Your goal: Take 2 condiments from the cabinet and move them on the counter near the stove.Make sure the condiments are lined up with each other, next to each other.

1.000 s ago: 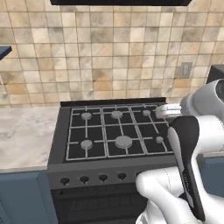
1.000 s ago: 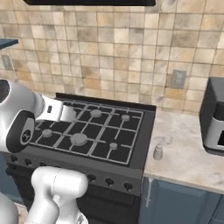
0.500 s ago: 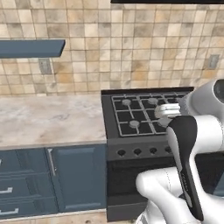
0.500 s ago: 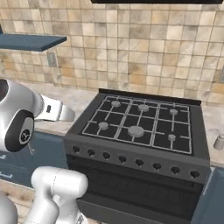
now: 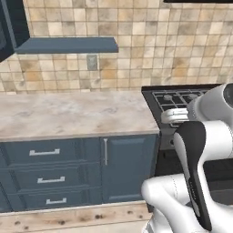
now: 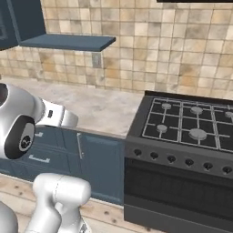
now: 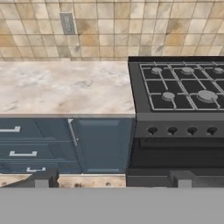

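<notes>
The cabinet (image 5: 13,25) sits at the upper left, its flat shelf (image 5: 68,44) projecting along the tiled wall above a wall outlet (image 5: 92,61). Below lies the beige tabletop (image 5: 68,113) – its surface bare over the blue drawer cupboards (image 5: 45,173). The stove (image 6: 182,132) adjoins the tabletop's right end. In the hand view the gripper (image 7: 111,178) faces the cupboard fronts, fingers spread wide – nothing between them
</notes>
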Motion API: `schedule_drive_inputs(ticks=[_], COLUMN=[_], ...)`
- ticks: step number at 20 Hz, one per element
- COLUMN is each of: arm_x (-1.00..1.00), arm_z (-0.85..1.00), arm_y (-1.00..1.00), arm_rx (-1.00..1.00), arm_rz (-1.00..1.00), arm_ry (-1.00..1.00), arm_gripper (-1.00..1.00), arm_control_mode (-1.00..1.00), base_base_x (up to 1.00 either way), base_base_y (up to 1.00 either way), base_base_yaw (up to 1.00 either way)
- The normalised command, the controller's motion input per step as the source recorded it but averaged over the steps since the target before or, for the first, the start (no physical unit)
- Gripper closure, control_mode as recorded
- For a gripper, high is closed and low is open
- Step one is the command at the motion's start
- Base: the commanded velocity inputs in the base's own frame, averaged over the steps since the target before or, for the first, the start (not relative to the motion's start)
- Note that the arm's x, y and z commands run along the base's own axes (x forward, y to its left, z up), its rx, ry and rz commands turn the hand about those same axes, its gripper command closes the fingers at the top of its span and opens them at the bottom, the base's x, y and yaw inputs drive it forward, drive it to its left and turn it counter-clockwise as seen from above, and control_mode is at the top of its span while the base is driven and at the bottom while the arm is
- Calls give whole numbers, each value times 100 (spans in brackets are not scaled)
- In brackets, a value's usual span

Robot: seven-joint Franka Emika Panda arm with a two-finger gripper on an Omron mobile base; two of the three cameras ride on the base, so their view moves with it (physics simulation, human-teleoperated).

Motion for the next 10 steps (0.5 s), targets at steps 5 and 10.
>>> schedule_drive_inputs(ticks=[5, 10], arm_x=[0, 0], arm_z=[0, 0], arm_y=[0, 0], arm_rx=[0, 0], arm_rz=[0, 0], arm_ry=[0, 0], arm_gripper=[-100, -100], arm_control_mode=[100, 100], base_base_x=[23, 4], base_base_y=[100, 100], base_base_yaw=[0, 0])
